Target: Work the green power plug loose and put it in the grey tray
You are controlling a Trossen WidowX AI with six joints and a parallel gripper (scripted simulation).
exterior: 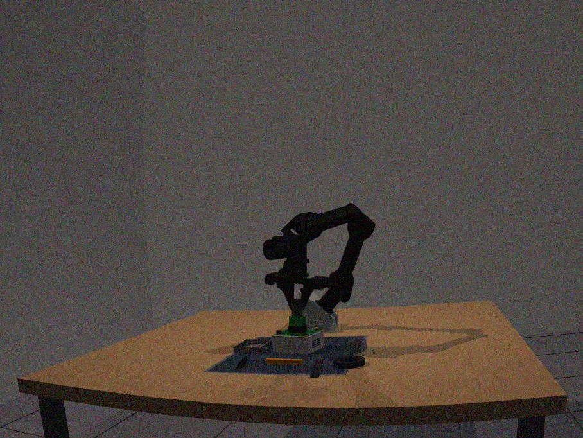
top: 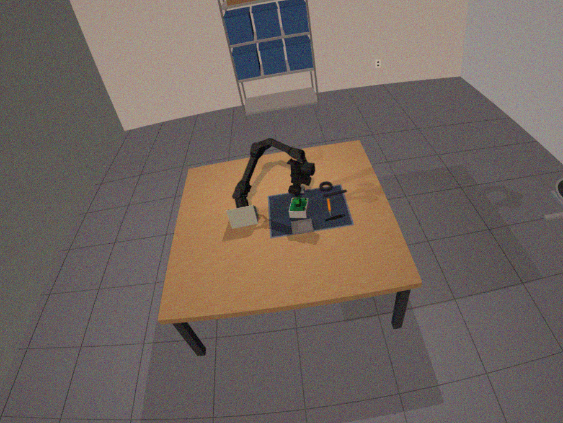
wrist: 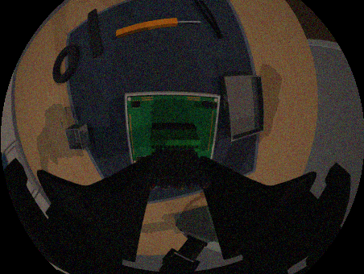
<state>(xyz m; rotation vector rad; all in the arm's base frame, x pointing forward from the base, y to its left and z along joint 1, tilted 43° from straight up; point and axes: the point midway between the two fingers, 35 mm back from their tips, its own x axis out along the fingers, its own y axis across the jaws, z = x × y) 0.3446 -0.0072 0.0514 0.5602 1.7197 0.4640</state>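
Green power plug (exterior: 296, 323) sits at the socket on the circuit board (top: 302, 201) (exterior: 312, 332) (wrist: 141, 117), clamped between the 2 fingers of the end effector (top: 297, 195) (exterior: 296, 313) (wrist: 175, 162). The grey tray (top: 302, 226) (exterior: 253, 346) (wrist: 242, 106) lies beside the board's white box (top: 297, 214) (exterior: 292, 343).

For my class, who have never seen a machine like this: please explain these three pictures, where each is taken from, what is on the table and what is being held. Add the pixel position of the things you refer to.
The machine is one black jointed arm ending in a gripper (top: 297, 193) (exterior: 297, 311), a two-fingered hand. The top picture looks down from above, the exterior one across the table (top: 273, 273) (exterior: 424, 377) from the side, and the wrist one from the arm itself, past its fingers. On a dark blue mat (top: 279, 222) (exterior: 226, 367) (wrist: 177, 64) lie an orange-handled screwdriver (top: 328, 204) (exterior: 283, 361) (wrist: 146, 26) and a grey tray (top: 302, 226) (exterior: 252, 347) (wrist: 242, 106). Beside the tray is a pale box (exterior: 289, 344) topped by a green circuit board (top: 292, 207) (wrist: 138, 121). The gripper is closed on the green power plug (exterior: 297, 322), which is above the black socket (exterior: 297, 329).
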